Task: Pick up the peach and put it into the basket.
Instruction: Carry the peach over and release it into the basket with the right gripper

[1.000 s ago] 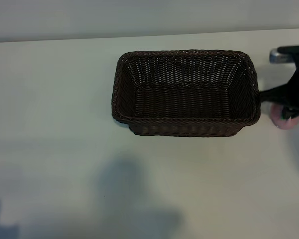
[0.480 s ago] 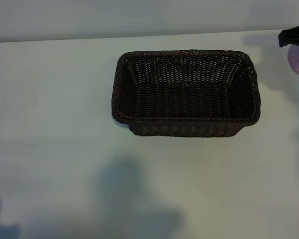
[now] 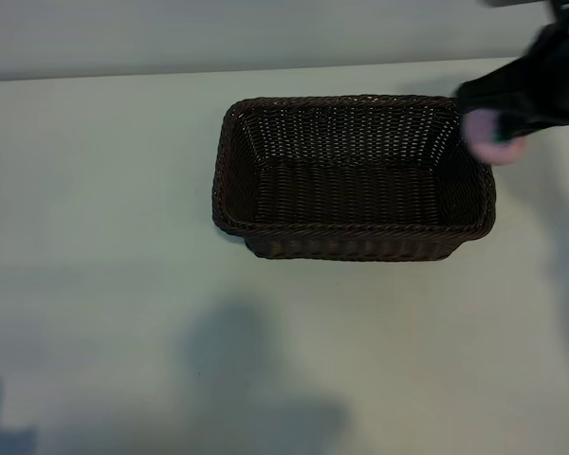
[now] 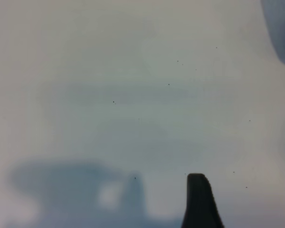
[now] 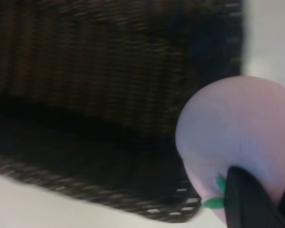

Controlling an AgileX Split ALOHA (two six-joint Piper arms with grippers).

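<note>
The pale pink peach (image 3: 494, 136) hangs in the air over the right end of the dark brown wicker basket (image 3: 351, 228), at its rim. My right gripper (image 3: 514, 112) is shut on the peach. In the right wrist view the peach (image 5: 232, 128) fills the space by a black finger (image 5: 247, 202), its green mark beside that finger, with the basket's (image 5: 85, 71) woven wall and dark inside behind it. My left arm is outside the exterior view. Its wrist view shows a single dark fingertip (image 4: 199, 199) over bare table, holding nothing.
The basket stands in the middle of a pale table (image 3: 104, 284) with nothing inside it. Soft shadows lie on the table in front of the basket. The table's far edge runs just behind the basket.
My right gripper lifted the peach from the table right of the basket, rose toward the far right, then swung left to the basket's right rim. The basket has not moved.
</note>
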